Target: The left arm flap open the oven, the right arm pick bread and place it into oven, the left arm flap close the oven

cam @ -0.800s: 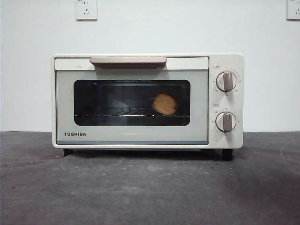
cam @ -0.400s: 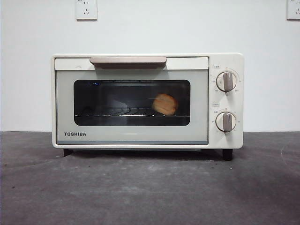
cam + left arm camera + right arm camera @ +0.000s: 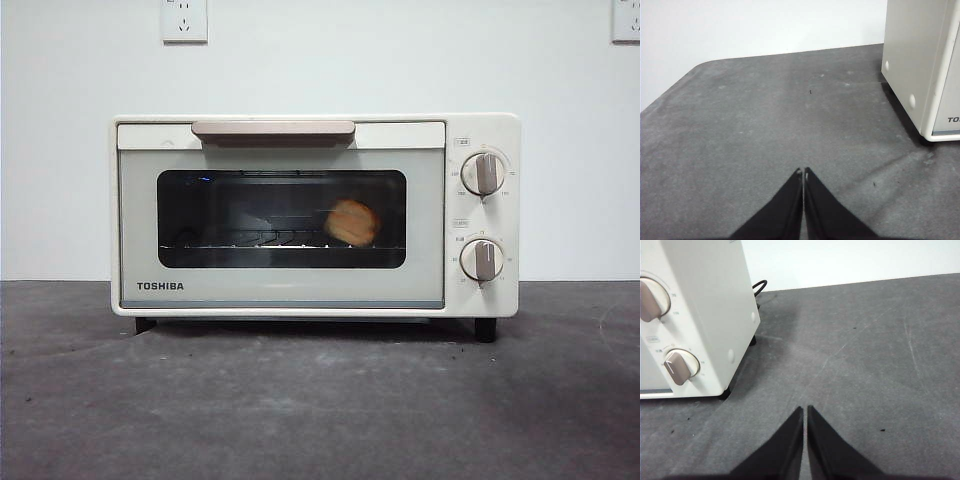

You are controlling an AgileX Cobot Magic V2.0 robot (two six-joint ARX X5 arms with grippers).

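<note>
The cream-white TOSHIBA oven stands in the middle of the dark table with its door shut and its beige handle at the top. The golden-brown bread lies on the wire rack inside, behind the dark glass, toward the right. My left gripper is shut and empty above the table, off the oven's left side. My right gripper is shut and empty above the table, off the oven's right side. Neither arm shows in the front view.
Two knobs sit on the oven's right panel, also seen in the right wrist view. A black cable runs behind the oven. Wall sockets are on the white wall. The table's rounded far corner lies left of the oven.
</note>
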